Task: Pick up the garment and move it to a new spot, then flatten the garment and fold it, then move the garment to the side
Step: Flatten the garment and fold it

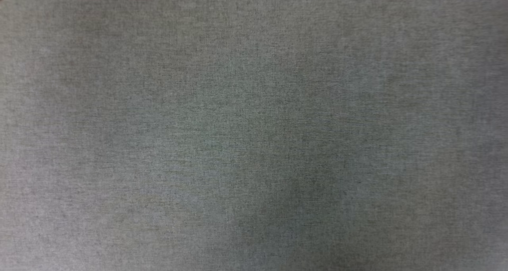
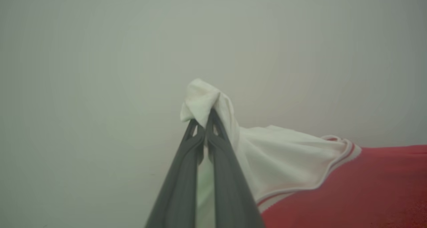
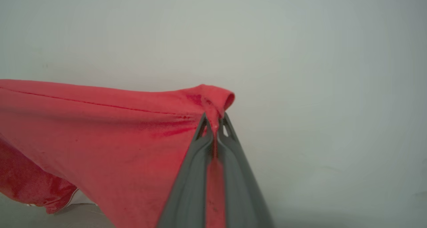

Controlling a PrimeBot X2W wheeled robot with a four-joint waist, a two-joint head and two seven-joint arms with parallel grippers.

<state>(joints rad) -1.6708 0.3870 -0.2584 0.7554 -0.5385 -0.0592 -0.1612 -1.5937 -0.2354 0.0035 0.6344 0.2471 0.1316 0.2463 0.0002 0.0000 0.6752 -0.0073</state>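
Observation:
The garment is a red shirt with a white sleeve edged in red and white stripes. In the left wrist view my left gripper is shut on the bunched tip of that white sleeve. In the right wrist view my right gripper is shut on a pinched corner of the garment's red cloth near a stitched hem. From that corner the red cloth stretches away to the left and sags at the lower left. The lettering on the shirt is hidden.
A grey woven table surface spreads across the head view. Behind the held cloth in both wrist views lies a pale grey blurred surface.

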